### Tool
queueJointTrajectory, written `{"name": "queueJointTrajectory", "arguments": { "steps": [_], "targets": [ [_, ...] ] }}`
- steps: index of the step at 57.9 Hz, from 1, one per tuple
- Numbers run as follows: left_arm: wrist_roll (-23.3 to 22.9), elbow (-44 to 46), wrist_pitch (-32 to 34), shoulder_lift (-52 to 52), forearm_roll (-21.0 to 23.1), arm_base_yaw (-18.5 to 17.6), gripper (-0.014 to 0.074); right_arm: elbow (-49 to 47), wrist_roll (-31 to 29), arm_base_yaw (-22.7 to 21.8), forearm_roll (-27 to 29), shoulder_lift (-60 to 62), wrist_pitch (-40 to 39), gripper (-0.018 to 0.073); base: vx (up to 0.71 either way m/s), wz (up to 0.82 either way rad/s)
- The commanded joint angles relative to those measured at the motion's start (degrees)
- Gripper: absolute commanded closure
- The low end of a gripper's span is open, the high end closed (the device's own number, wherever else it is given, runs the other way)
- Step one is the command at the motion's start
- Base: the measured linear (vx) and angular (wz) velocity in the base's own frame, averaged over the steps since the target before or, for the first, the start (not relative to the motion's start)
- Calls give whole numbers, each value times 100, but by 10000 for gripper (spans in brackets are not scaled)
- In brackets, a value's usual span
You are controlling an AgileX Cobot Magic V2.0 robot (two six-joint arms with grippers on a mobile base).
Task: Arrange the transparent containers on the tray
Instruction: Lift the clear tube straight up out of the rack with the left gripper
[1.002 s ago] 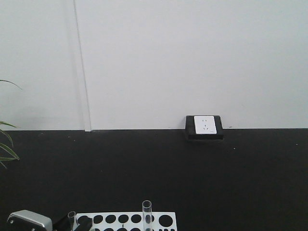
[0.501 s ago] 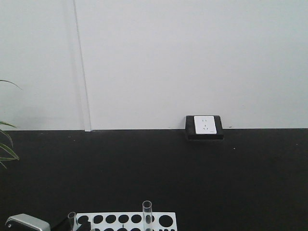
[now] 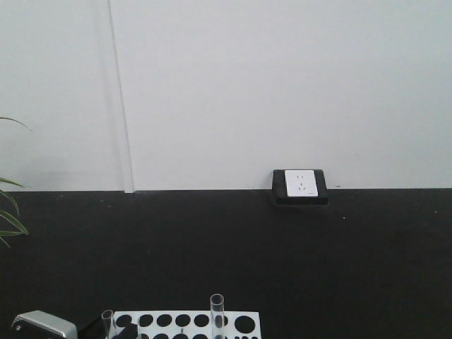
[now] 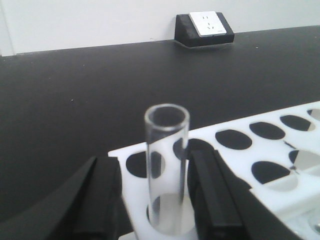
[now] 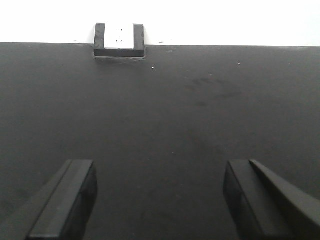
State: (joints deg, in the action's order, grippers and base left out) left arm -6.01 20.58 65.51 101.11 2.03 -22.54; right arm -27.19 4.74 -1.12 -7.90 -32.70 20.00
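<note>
A clear test tube (image 4: pixel 167 165) stands upright in a corner hole of the white plate with round holes (image 4: pixel 245 156). My left gripper (image 4: pixel 154 167) is open and straddles the tube: the right finger (image 4: pixel 215 195) is against the glass, the left finger (image 4: pixel 102 200) a little apart from it. In the front view this test tube (image 3: pixel 107 321) shows at the bottom edge, and a second test tube (image 3: pixel 217 311) stands further right in the plate. My right gripper (image 5: pixel 160 200) hangs open over bare black tabletop with nothing between its fingers. The yellow tray is out of view.
A black box with a white wall socket (image 3: pixel 300 185) sits at the table's far edge against the white wall. Plant leaves (image 3: pixel 8 226) reach in at the left. The black tabletop (image 5: pixel 165 110) stretches back to the wall.
The left gripper dipped slightly and came back, staying beside the left test tube. Both tubes still stand in the plate.
</note>
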Motion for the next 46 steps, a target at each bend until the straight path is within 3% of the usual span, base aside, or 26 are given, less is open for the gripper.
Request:
{"name": "queueJointTrajectory", "arguments": {
  "steps": [1, 9, 29, 46],
  "targets": [
    [-41, 213, 1039, -191, -48, -27, 163, -188, -48, 5, -72, -59, -430, -33, 0, 0],
    [-36, 240, 709, -191, -29, -27, 163, -188, -48, 5, -72, -59, -423, -33, 0, 0],
    [-36, 240, 1037, -191, -3, -27, 170, -188, -48, 5, -72, -59, -394, -33, 0, 0],
    [-36, 240, 965, -191, 2, -27, 299, -188, -48, 5, -72, -59, -389, -33, 0, 0]
  ]
}}
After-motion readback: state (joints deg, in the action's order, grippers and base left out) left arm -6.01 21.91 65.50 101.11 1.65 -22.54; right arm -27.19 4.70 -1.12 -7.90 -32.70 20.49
